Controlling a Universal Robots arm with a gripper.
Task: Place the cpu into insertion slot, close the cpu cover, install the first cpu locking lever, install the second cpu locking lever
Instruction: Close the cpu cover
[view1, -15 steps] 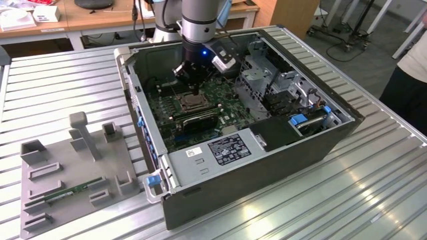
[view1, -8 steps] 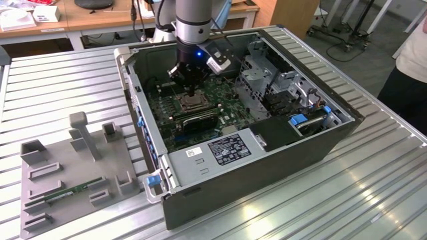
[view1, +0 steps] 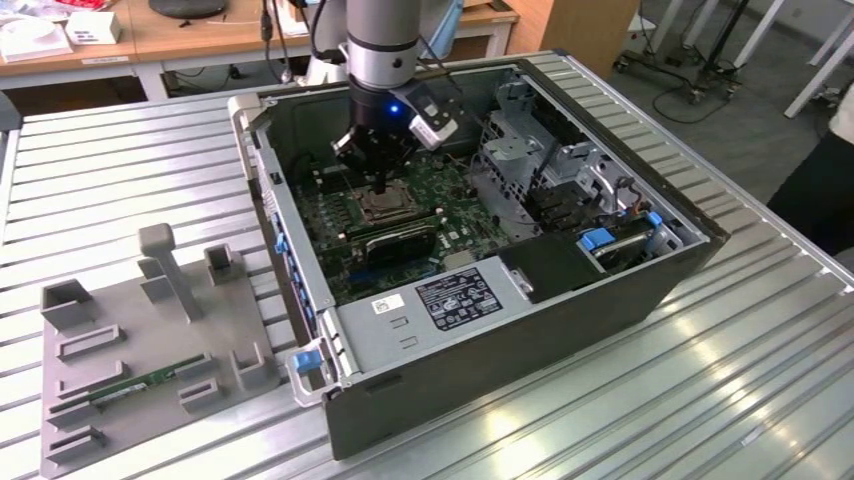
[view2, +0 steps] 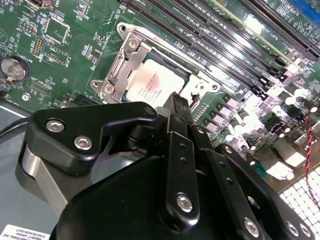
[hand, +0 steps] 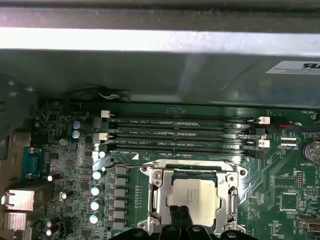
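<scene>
The cpu (view2: 150, 82) (hand: 196, 196), a silvery square chip, lies flat in the insertion slot (view1: 380, 207) on the green board inside the open computer case. The cpu cover (view2: 122, 65) (hand: 161, 192), a silver frame plate with a window, lies down around the chip. My gripper (view2: 179, 100) (hand: 180, 214) (view1: 380, 183) hangs just over one edge of the chip. Its black fingers (view2: 172, 115) are pressed together with nothing between them. Whether the fingertips touch the chip or the cover I cannot tell. The gripper body hides the socket's near side in both wrist views.
Long black memory slots (hand: 180, 135) (view2: 225, 45) run beside the socket. The case wall (hand: 160, 65), a power supply (view1: 454, 295) and a drive cage (view1: 534, 150) hem in the board. A grey fixture tray (view1: 134, 350) with a green memory stick (view1: 140, 385) lies at the exterior view's left.
</scene>
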